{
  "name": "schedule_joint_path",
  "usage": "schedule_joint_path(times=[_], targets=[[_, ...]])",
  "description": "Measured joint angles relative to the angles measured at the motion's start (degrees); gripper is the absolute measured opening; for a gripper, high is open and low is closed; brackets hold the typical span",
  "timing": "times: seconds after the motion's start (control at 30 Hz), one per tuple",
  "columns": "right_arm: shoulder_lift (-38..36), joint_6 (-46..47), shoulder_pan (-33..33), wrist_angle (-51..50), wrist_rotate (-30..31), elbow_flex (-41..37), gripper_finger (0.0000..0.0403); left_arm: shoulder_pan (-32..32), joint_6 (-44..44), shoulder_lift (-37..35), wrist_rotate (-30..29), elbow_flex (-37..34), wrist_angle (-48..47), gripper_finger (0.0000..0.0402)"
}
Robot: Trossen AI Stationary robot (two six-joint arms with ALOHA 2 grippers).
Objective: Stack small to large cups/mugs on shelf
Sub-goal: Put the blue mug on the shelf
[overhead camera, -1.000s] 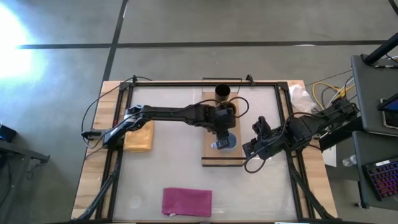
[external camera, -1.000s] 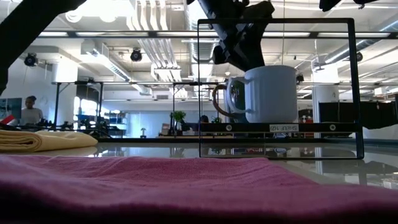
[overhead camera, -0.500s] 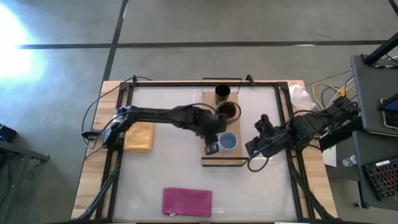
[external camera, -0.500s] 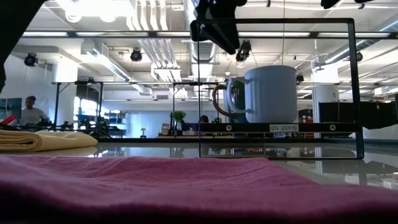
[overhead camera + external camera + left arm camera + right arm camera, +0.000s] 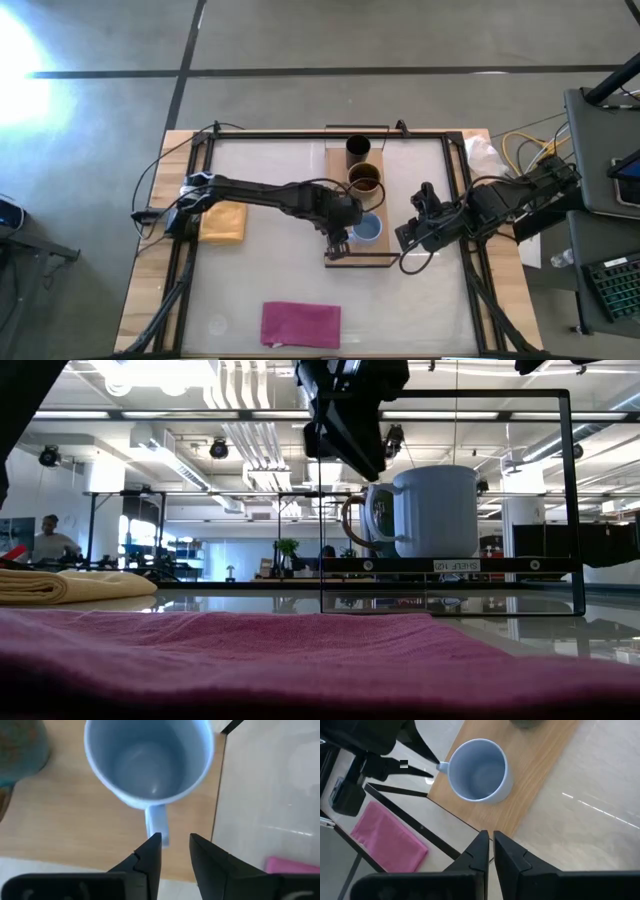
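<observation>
Three vessels stand in a row on the light-wood shelf [image 5: 373,250]. The black cup [image 5: 358,150] is farthest, the brown mug [image 5: 366,180] is in the middle, and the light blue mug [image 5: 368,229] is nearest. Each rests on its base. My left gripper [image 5: 337,245] is open. It hovers over the shelf's near left part, just beyond the blue mug's handle [image 5: 156,822], and is higher than the mug in the low view [image 5: 350,420]. My right gripper [image 5: 408,232] is shut and empty, right of the shelf, facing the blue mug [image 5: 479,769].
The shelf's thin dark frame [image 5: 450,395] stands at its near end. A magenta cloth [image 5: 300,324] lies near the table's front edge. A yellow-tan pad [image 5: 223,218] lies at the left. A dark rail frame runs around the table.
My left gripper has drawn back from above the blue mug, toward the table's near edge and a little to the left. The blue mug has stayed upright in place on the shelf.
</observation>
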Motion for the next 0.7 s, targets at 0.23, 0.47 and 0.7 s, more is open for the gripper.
schedule_joint_path(times=[0.23,0.47,0.7], targets=[[0.0,0.0,0.0,0.0,0.0,0.0,0.0018,-0.2,-0.1,0.0,0.3,0.1,0.6,0.0086],[0.0,0.0,0.0,-0.1,0.7,0.0,0.0018,-0.2,-0.8,0.0,0.8,-2.4,3.7,0.0086],[0.0,0.0,0.0,-0.2,1.3,0.0,0.0018,-0.2,-1.6,0.0,1.5,-4.0,5.7,0.0086]])
